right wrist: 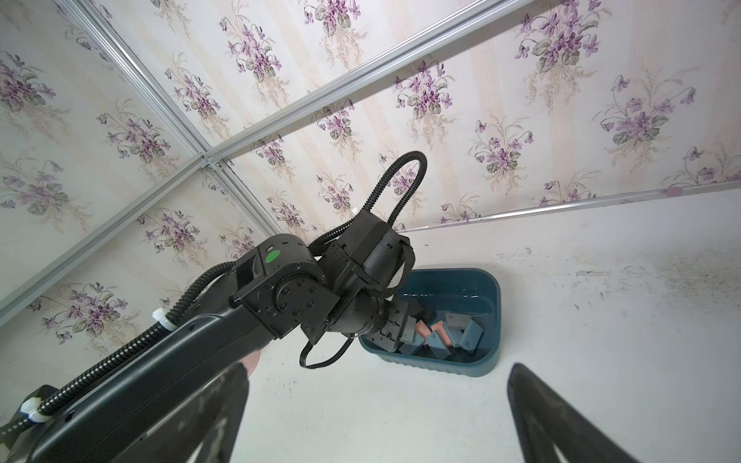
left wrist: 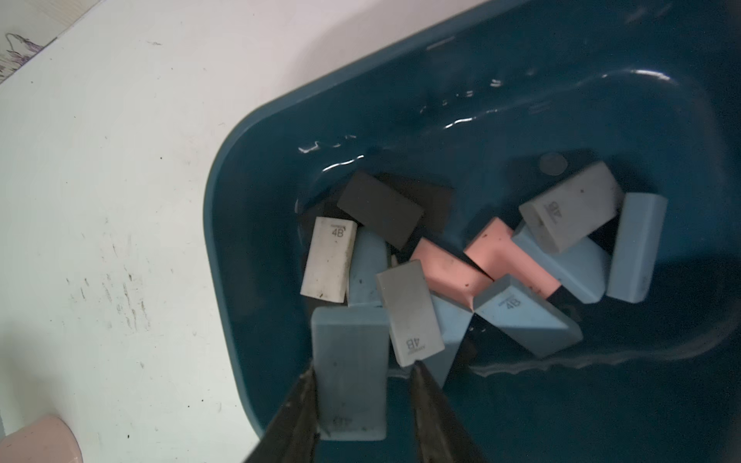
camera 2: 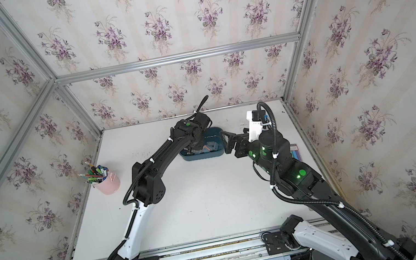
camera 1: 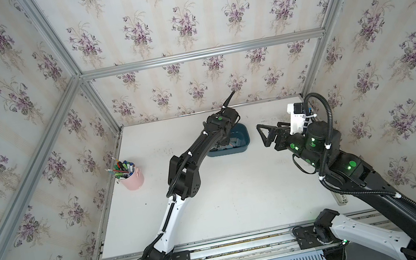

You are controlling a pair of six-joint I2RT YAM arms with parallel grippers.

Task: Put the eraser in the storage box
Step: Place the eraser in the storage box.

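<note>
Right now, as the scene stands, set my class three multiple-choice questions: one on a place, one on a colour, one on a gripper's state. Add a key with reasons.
1. Where is the pink pen cup relative to the storage box?
A. inside it
B. on the table, apart from it, to the robot's left
C. stacked on its rim

2. What colour is the eraser between the left gripper's fingertips?
A. black
B. pink
C. light blue

3. How does the right gripper stand?
A. shut on an eraser
B. open, holding nothing
C. shut on a pen

Key:
1 B: both top views show the cup standing alone, well clear of the box.
2 C: the left wrist view shows a light blue block there.
3 B: the right wrist view shows its fingers wide apart, nothing between them.
</note>
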